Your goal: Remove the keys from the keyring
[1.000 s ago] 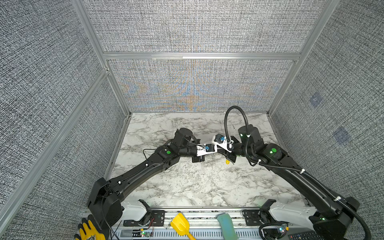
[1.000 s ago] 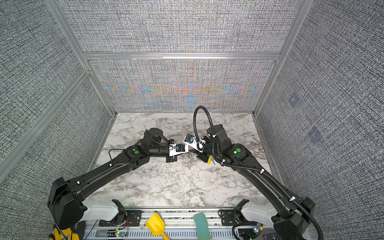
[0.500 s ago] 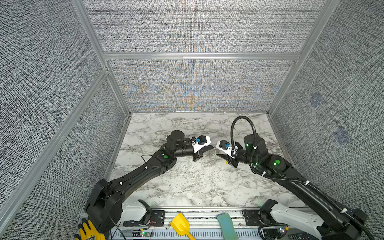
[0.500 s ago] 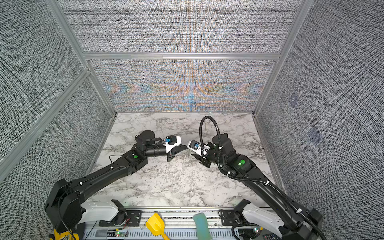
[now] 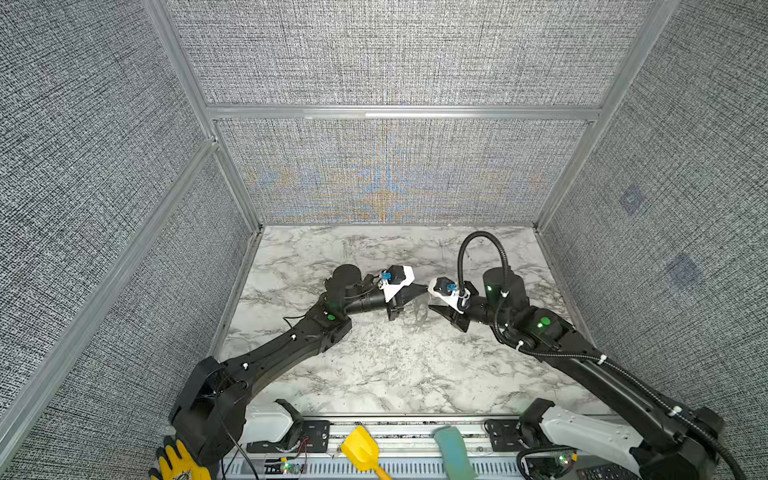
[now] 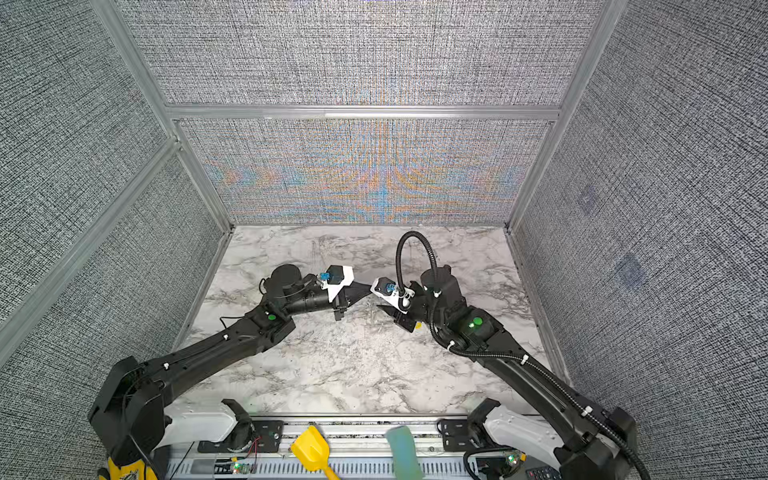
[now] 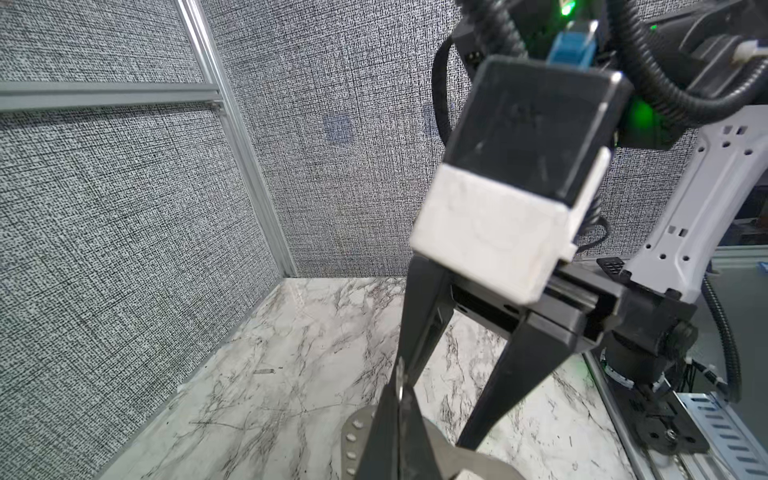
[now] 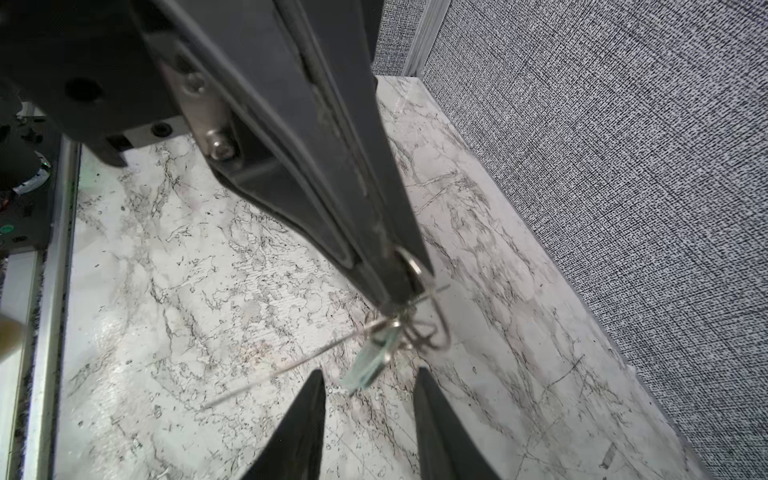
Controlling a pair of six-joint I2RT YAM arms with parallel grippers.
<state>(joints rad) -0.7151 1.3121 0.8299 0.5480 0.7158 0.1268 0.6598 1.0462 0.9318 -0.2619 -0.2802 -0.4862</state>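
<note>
The keyring (image 7: pixel 353 444), with the teal key (image 8: pixel 368 365) hung from its wire loops, is held clear of the table (image 8: pixel 208 291), pinched at a loop by the pressed-together left gripper (image 8: pixel 395 305), while the right gripper (image 8: pixel 369 372) is seen spread near the key, with nothing gripped.

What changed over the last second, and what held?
The grippers, overlapping at mid-table a second ago, drew apart, each toward its own side. The right gripper now stands open and empty. Unchanged: the left gripper shut on the keyring, where the teal-tagged key hangs; the yellow-tagged key on the table.
</note>
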